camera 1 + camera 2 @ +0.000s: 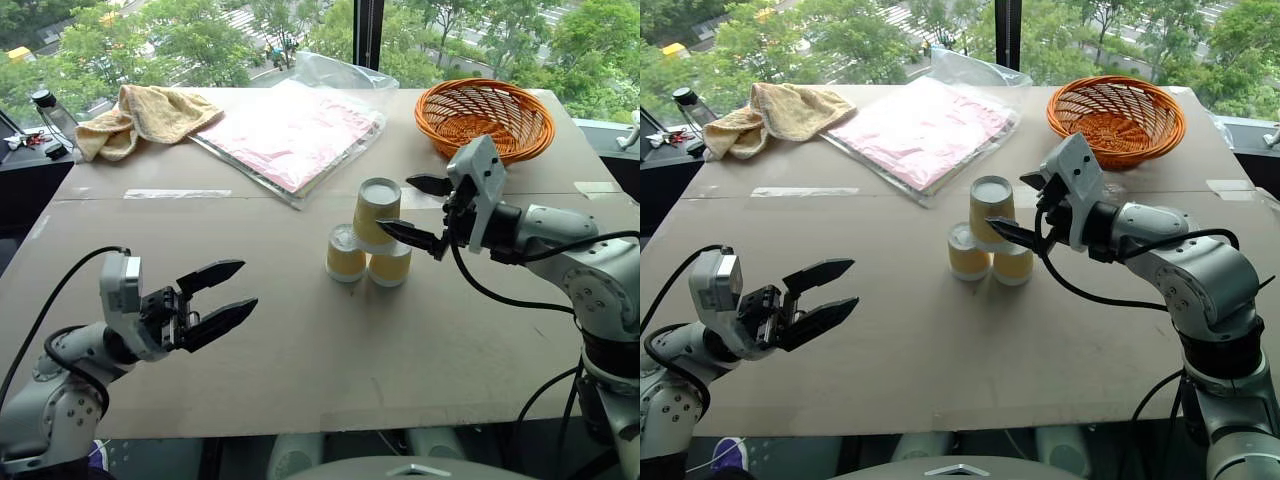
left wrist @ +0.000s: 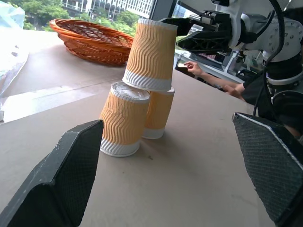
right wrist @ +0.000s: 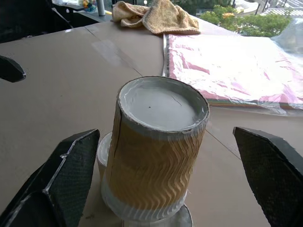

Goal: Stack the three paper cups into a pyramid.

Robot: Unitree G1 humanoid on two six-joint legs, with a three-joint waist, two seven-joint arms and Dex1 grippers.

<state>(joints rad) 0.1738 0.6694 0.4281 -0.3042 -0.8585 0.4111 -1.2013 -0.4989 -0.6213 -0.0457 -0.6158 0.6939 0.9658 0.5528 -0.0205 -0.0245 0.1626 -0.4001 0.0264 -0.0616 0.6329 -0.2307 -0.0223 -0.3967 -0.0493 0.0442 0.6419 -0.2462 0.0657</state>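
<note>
Left eye view: three cups stacked mid tabletop (image 1: 300, 380), two upside down side by side as base (image 1: 346, 253) (image 1: 390, 266), top cup (image 1: 377, 213) upside down across both, leaning a bit. Right pincer (image 1: 418, 210) spread wide around top cup, not touching; looks just let go. Left pincer (image 1: 215, 296) spread, empty, well apart, out of the way. Basket (image 1: 485, 118), pink packet (image 1: 290, 135), towel (image 1: 140, 118) far behind; nothing blocking. Could topple if bumped.
</note>
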